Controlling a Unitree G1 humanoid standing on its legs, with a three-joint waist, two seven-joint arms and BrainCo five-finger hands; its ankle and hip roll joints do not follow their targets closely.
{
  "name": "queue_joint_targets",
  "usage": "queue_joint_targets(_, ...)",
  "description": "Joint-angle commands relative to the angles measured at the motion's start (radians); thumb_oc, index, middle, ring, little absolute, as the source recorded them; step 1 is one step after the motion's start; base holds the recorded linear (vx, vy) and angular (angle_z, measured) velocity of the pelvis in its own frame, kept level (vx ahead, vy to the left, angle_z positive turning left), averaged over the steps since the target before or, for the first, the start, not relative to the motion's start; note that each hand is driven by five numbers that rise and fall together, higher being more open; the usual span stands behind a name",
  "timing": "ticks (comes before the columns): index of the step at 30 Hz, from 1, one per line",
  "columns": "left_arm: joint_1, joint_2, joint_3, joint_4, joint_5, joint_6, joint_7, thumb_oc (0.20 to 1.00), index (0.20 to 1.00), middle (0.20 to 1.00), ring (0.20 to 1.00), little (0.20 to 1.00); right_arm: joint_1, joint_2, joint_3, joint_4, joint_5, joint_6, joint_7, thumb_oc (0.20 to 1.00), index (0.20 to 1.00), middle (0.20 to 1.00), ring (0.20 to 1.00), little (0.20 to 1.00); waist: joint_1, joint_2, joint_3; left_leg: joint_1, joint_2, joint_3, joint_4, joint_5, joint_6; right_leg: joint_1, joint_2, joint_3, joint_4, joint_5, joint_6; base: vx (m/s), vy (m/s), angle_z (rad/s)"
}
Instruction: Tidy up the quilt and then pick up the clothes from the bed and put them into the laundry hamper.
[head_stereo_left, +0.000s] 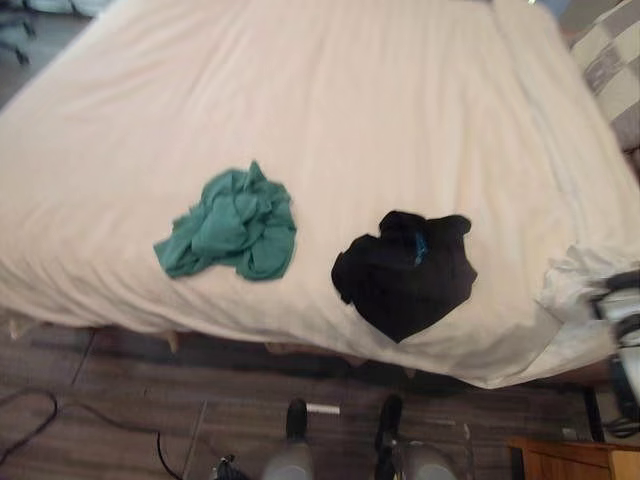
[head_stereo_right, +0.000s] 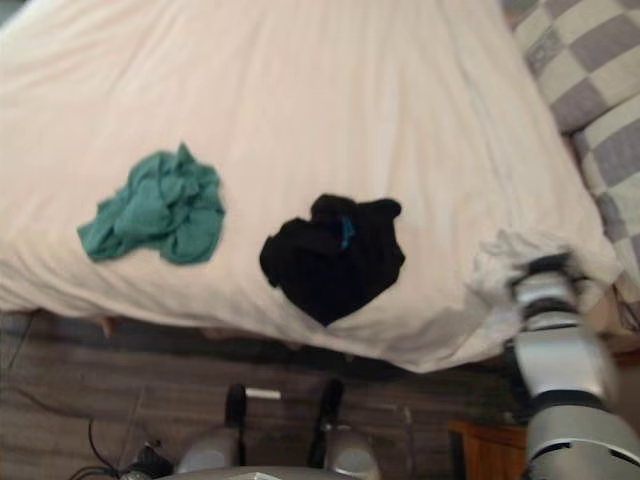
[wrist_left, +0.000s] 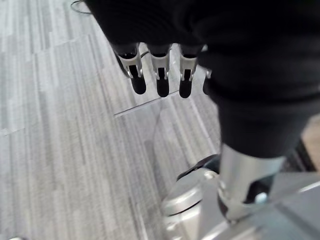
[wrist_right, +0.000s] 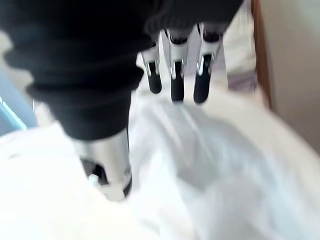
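A cream quilt (head_stereo_left: 330, 90) lies spread over the bed. A crumpled green garment (head_stereo_left: 228, 225) rests on it near the front edge, at the left. To its right lies a black garment (head_stereo_left: 405, 272) with a small blue patch. My right hand (head_stereo_right: 540, 272) is at the quilt's front right corner, where the cloth is bunched up (head_stereo_right: 505, 255). In the right wrist view its fingers (wrist_right: 173, 80) stretch straight over the white cloth, open, with nothing curled in them. My left hand (wrist_left: 159, 75) hangs open over the floor.
A grey-and-white checked pillow (head_stereo_right: 585, 80) lies at the bed's far right. A wooden piece of furniture (head_stereo_left: 570, 460) stands on the floor at the lower right. Grey plank floor (head_stereo_left: 120, 390) runs along the bed's front edge, with a small white object (head_stereo_left: 322, 408) on it.
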Motion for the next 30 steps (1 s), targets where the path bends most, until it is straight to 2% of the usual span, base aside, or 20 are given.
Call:
queue_joint_targets(1, -0.005, -0.032, -0.011, 0.015, -0.017, -0.006, 0.014, 1.0, 1.0, 1.0, 1.0, 1.0, 0.016, 0.03, 0.01, -0.122, 0.124, -0.075, -0.07, 1.0, 1.0, 1.0, 1.0, 1.0, 0.029, -0.015, 0.014, 0.058, 0.065, -0.012, 0.014, -0.077, -0.05, 0.027, -0.056, 0.052, 0.021, -0.08, 0.104, 0.09, 0.041, -0.17)
queue_joint_targets(6, 0.013, -0.022, 0.002, -0.001, 0.014, -0.02, 0.015, 1.0, 1.0, 1.0, 1.0, 1.0, 0.175, 0.113, -0.009, -0.183, 0.164, -0.117, -0.029, 1.0, 1.0, 1.0, 1.0, 1.0, 0.032, 0.016, -0.017, 0.102, 0.059, -0.005, 0.004, -0.09, -0.046, 0.068, -0.071, 0.053, 0.013, -0.085, 0.106, 0.08, 0.028, -0.12)
queue_joint_targets(7, -0.001, 0.127, 0.181, -0.068, -0.111, -0.051, 0.054, 1.0, 1.0, 1.0, 1.0, 1.0, 0.423, 0.024, -0.133, -0.515, 0.181, -0.189, 0.033, 1.0, 1.0, 1.0, 1.0, 1.0, 0.005, -0.008, 0.072, 0.045, 0.146, -0.001, 0.149, -0.157, -0.076, -0.119, -0.119, 0.08, 0.323, -0.135, 0.14, -0.01, 0.208, 0.0)
queue_joint_targets(8, 0.013, 0.113, 0.186, -0.064, -0.091, -0.049, 0.049, 1.0, 1.0, 1.0, 1.0, 1.0, 0.45, 0.006, -0.146, -0.533, 0.152, -0.195, 0.019, 1.0, 1.0, 1.0, 1.0, 1.0, 0.019, -0.017, 0.075, 0.038, 0.074, -0.002, 0.149, -0.166, -0.057, -0.062, -0.084, 0.053, 0.273, -0.157, 0.097, -0.04, 0.202, 0.21)
queue_joint_targets(9, 0.013, 0.113, 0.186, -0.064, -0.091, -0.049, 0.049, 1.0, 1.0, 1.0, 1.0, 1.0, 0.45, 0.006, -0.145, -0.533, 0.152, -0.195, 0.019, 1.0, 1.0, 1.0, 1.0, 1.0, 0.018, -0.017, 0.077, 0.04, 0.073, -0.003, 0.15, -0.166, -0.056, -0.058, -0.085, 0.051, 0.27, -0.157, 0.098, -0.09, 0.264, 0.17)
queue_joint_targets(10, 0.009, 0.102, 0.167, -0.069, -0.066, -0.056, 0.036, 1.0, 1.0, 1.0, 1.0, 1.0, 0.476, -0.015, -0.161, -0.552, 0.148, -0.2, 0.005, 1.0, 1.0, 1.0, 1.0, 1.0, 0.013, -0.018, 0.066, 0.018, 0.045, -0.019, 0.151, -0.17, -0.047, -0.002, -0.052, 0.089, 0.177, -0.181, 0.084, -0.06, 0.092, -0.01)
queue_joint_targets(11, 0.012, 0.099, 0.176, -0.075, -0.072, -0.058, 0.032, 1.0, 1.0, 1.0, 1.0, 1.0, 0.476, -0.025, -0.162, -0.562, 0.14, -0.201, 0.005, 1.0, 1.0, 1.0, 1.0, 1.0, 0.009, -0.018, 0.059, 0.015, 0.044, -0.008, 0.143, -0.164, -0.043, -0.01, -0.05, 0.108, 0.155, -0.162, 0.083, -0.11, 0.109, -0.16)
queue_joint_targets(14, 0.03, 0.098, 0.194, -0.085, -0.082, -0.061, 0.033, 1.0, 1.0, 1.0, 1.0, 1.0, 0.467, -0.054, -0.157, -0.618, 0.097, -0.192, 0.002, 1.0, 1.0, 1.0, 1.0, 1.0, 0.013, -0.014, 0.056, 0.01, 0.051, 0.015, 0.13, -0.155, -0.042, -0.018, -0.063, 0.1, 0.127, -0.132, 0.094, -0.09, 0.04, -0.29)
queue_joint_targets(15, 0.039, 0.096, 0.19, -0.099, -0.079, -0.067, 0.029, 1.0, 1.0, 1.0, 1.0, 1.0, 0.458, -0.088, -0.167, -0.662, 0.072, -0.196, -0.002, 1.0, 1.0, 1.0, 1.0, 1.0, 0.007, -0.013, 0.062, 0.003, 0.053, 0.022, 0.13, -0.151, -0.043, -0.018, -0.076, 0.095, 0.101, -0.114, 0.102, -0.05, 0.028, -0.62)
queue_joint_targets(23, 0.022, 0.097, 0.153, -0.075, 0.015, -0.072, 0.039, 1.0, 1.0, 1.0, 1.0, 1.0, 0.451, -0.223, -0.279, -0.895, -0.078, -0.214, -0.108, 1.0, 1.0, 1.0, 1.0, 1.0, -0.018, -0.02, 0.106, -0.04, 0.051, 0.031, 0.158, -0.159, -0.042, -0.048, -0.107, 0.114, 0.068, -0.066, 0.118, -0.06, 0.009, -0.08)
queue_joint_targets(26, -0.026, 0.112, 0.104, -0.087, 0.002, -0.085, 0.04, 1.0, 1.0, 1.0, 1.0, 1.0, 0.329, -0.275, -0.211, -0.871, -0.056, -0.221, -0.125, 1.0, 1.0, 1.0, 1.0, 1.0, -0.008, -0.024, 0.16, -0.105, 0.048, 0.021, 0.191, -0.152, -0.044, -0.113, -0.11, 0.13, 0.079, -0.049, 0.12, -0.15, -0.042, -0.11)
queue_joint_targets(30, -0.073, 0.13, 0.042, -0.11, -0.025, -0.102, 0.048, 1.0, 1.0, 1.0, 1.0, 1.0, 0.114, -0.398, -0.062, -0.748, -0.031, -0.207, -0.118, 1.0, 1.0, 1.0, 1.0, 1.0, 0.007, -0.019, 0.215, -0.178, 0.052, 0.022, 0.222, -0.133, -0.062, -0.186, -0.12, 0.127, 0.106, -0.041, 0.116, -0.04, -0.029, -0.05)
